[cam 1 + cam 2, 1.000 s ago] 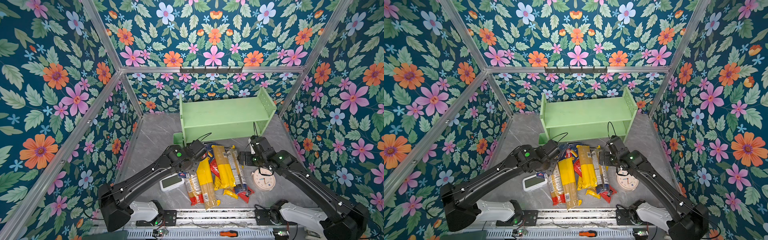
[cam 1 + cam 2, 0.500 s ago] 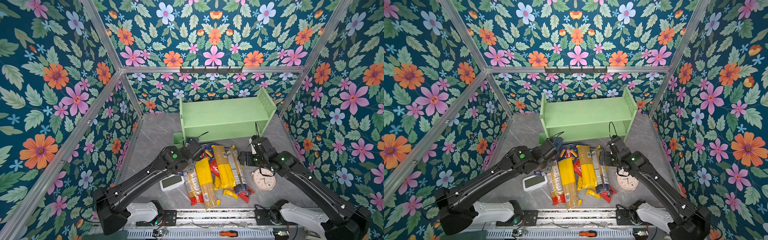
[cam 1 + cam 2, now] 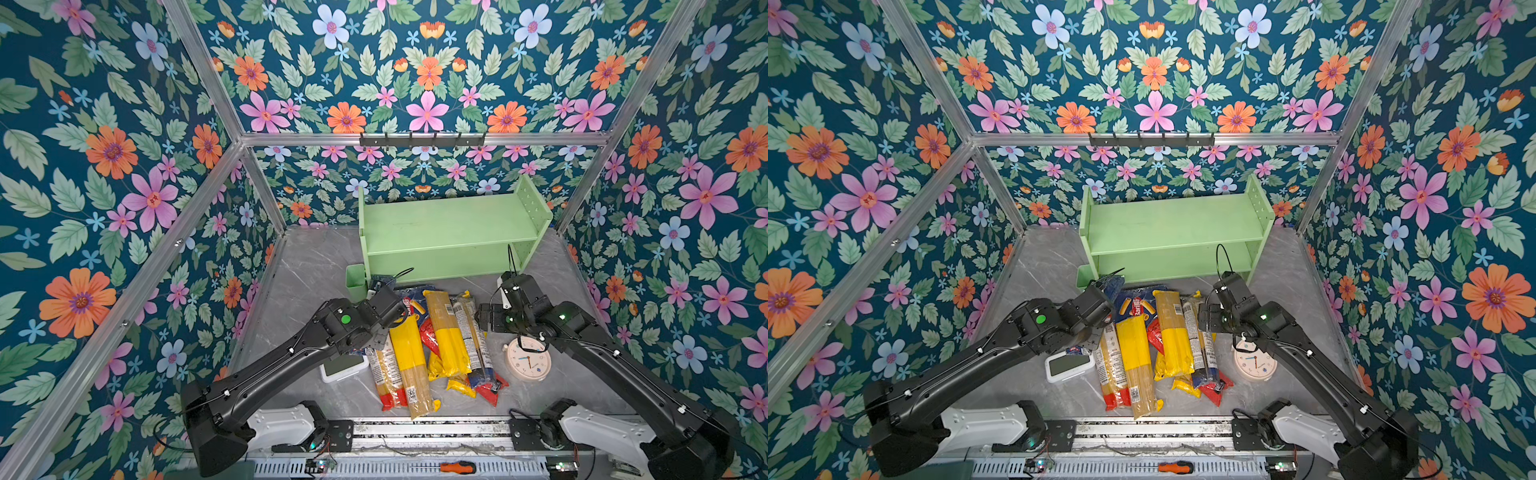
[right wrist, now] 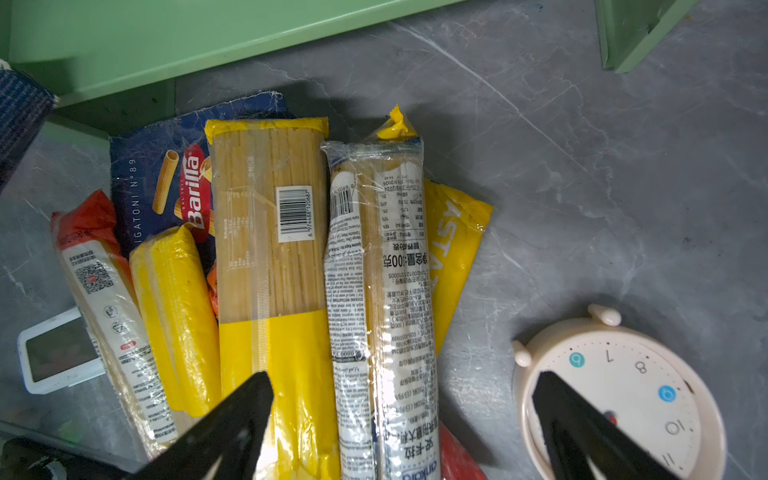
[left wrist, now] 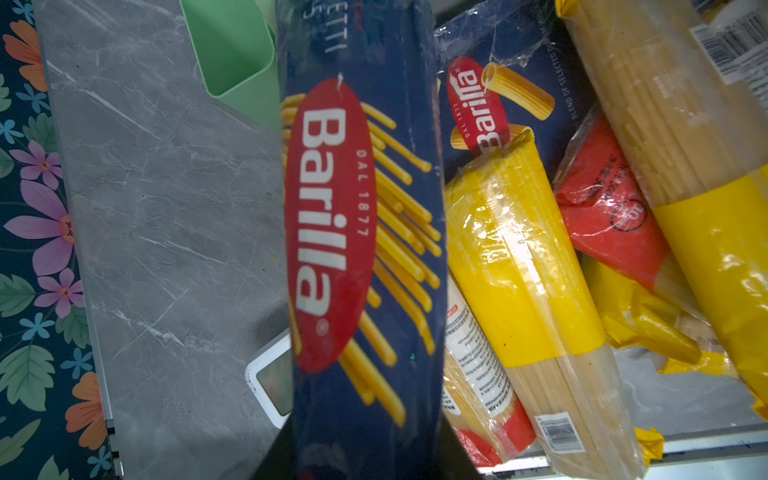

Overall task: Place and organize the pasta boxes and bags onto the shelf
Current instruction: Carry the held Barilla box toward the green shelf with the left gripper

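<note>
My left gripper (image 5: pixel 365 451) is shut on the long narrow Barilla spaghetti pack (image 5: pixel 361 249). Its far end (image 3: pixel 1115 286) pokes out beside the green cup (image 3: pixel 356 282). The wide Barilla pack (image 3: pixel 411 303) with tube pasta lies flat, partly under several spaghetti bags (image 3: pixel 446 332) with yellow and red bands. The right gripper (image 4: pixel 403 399) hovers open above a clear bag (image 4: pixel 378 270), touching nothing; in both top views it (image 3: pixel 1204 318) stands at the pile's right edge. The pale green shelf (image 3: pixel 449 224) stands bare at the back.
A round cream clock (image 3: pixel 530 359) lies right of the pile, under the right arm. A white digital device (image 3: pixel 343 368) lies left of it, under the left arm. A black hook rail (image 3: pixel 422 139) hangs on the back wall. A screwdriver (image 3: pixel 457 467) lies on the front rail.
The left arm has shifted slightly to the left with the spaghetti pack in its grip. The right arm has hardly moved.
</note>
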`<state>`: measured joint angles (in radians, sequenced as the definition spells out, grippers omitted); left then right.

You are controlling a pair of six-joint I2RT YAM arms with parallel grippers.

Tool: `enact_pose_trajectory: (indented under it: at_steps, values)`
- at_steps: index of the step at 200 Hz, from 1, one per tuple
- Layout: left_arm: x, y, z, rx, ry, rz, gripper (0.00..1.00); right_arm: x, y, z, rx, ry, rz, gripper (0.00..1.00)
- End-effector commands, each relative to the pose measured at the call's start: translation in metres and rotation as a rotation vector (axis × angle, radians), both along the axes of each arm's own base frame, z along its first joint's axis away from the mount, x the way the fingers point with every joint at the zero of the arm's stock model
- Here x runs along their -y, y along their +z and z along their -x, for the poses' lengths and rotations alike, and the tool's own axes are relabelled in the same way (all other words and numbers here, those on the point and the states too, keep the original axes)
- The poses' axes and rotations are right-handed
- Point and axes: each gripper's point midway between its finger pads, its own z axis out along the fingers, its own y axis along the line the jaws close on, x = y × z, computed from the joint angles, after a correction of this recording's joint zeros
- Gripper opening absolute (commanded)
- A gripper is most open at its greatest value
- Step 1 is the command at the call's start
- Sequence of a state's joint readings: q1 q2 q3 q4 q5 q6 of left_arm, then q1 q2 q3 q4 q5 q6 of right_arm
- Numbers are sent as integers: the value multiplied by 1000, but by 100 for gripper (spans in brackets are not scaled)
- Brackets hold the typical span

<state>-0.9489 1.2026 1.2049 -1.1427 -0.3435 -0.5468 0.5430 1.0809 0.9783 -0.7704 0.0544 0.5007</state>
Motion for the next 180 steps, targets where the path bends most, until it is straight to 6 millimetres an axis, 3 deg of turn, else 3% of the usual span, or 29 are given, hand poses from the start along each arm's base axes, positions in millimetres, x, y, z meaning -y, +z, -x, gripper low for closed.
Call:
enact_pose_trajectory:
  at_steps: [1, 115, 180]
  values:
    - [-7, 19, -26, 170, 78, -1, 3, -2, 2, -2, 10, 8, -8, 99]
    - [-15, 5, -76, 275, 139, 41, 0, 4, 0, -2, 16, -2, 28, 99]
    - [5, 20, -89, 306, 101, 112, 0, 5, 1, -4, 17, 1, 43, 99]
